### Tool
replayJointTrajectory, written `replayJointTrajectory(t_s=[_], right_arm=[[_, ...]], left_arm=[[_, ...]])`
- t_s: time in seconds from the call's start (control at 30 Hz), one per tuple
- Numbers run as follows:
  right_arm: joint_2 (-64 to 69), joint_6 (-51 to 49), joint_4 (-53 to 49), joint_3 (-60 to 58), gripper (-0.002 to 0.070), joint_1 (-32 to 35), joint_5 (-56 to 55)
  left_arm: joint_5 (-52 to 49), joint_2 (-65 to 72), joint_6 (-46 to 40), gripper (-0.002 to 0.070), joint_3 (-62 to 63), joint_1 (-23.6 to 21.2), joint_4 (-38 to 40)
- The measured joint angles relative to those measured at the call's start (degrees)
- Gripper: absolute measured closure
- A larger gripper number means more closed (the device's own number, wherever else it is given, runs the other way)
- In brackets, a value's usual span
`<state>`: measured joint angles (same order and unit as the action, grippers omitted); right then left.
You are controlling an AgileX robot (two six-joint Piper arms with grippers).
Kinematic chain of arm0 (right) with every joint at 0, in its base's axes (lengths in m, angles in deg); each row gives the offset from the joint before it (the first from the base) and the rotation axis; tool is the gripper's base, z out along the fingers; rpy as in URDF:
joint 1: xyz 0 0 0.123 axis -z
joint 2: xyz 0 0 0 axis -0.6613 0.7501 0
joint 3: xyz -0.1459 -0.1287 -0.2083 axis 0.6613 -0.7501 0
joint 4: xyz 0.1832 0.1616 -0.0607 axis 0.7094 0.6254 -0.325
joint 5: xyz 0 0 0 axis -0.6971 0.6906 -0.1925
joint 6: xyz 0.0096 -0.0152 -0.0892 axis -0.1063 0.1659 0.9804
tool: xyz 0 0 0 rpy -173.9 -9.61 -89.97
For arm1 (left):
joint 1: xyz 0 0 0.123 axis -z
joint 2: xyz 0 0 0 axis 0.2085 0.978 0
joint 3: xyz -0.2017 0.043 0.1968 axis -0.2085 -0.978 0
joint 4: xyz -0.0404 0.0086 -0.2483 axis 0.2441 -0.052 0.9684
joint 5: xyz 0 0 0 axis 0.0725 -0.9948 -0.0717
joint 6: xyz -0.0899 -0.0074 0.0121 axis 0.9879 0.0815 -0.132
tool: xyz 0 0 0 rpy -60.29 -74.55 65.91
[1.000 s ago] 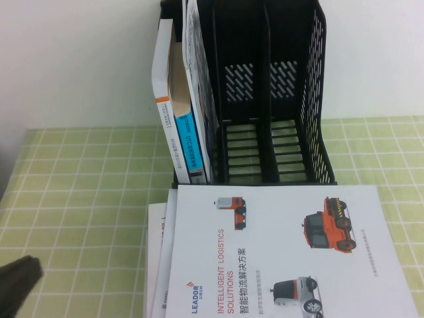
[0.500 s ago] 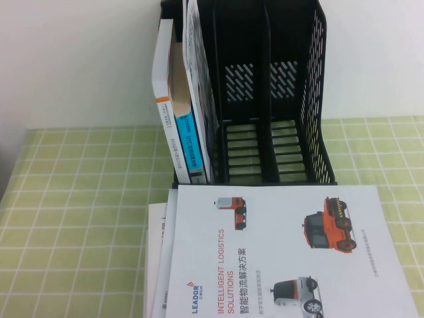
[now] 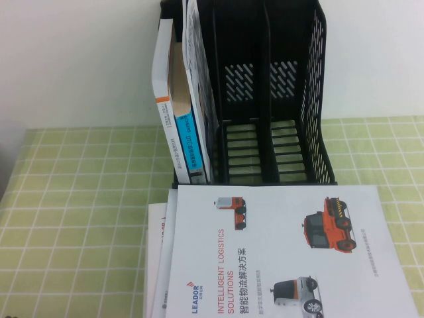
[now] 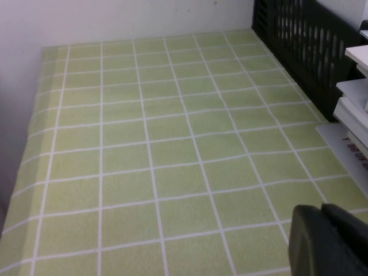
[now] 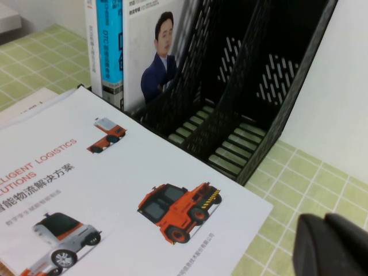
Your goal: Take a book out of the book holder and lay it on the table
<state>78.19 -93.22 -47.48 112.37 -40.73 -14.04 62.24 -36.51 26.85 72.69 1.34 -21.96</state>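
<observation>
High view: the table [image 3: 79,199] carries the book holder [image 3: 265,99] at twelve o'clock; the book [image 3: 285,252] lies flat at six, thin, light, floppy, best pinched at an edge; both grippers' fingers are out of view.

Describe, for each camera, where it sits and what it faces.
High view: raised on the robot's side, angled down at the holder and book; no arm shows.
Left wrist view: on the left arm, facing bare table; left tool at the corner.
Right wrist view: on the right arm, facing book and holder; shut right tool.
All share the holder.
</observation>
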Motion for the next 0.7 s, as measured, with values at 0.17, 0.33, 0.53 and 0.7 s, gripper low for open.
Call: replayJointTrajectory(t_s=[0.17,0.33,0.53,0.7], right_arm=[[0.0,0.0,0.0,0.0,0.0678,0.0,0.0],[0.0,0.0,0.0,0.0,0.0678,0.0,0.0],[0.0,0.0,0.0,0.0,0.0678,0.0,0.0],[0.0,0.0,0.0,0.0,0.0678,0.0,0.0]], left_arm=[[0.0,0.0,-0.13,0.0677,0.0,0.0,0.22],[0.0,0.0,-0.13,0.0677,0.0,0.0,0.21],[0.09,0.0,-0.38,0.0677,0.0,-1.51,0.21],[0.09,0.0,-0.38,0.0678,0.0,-7.75,0.34]])
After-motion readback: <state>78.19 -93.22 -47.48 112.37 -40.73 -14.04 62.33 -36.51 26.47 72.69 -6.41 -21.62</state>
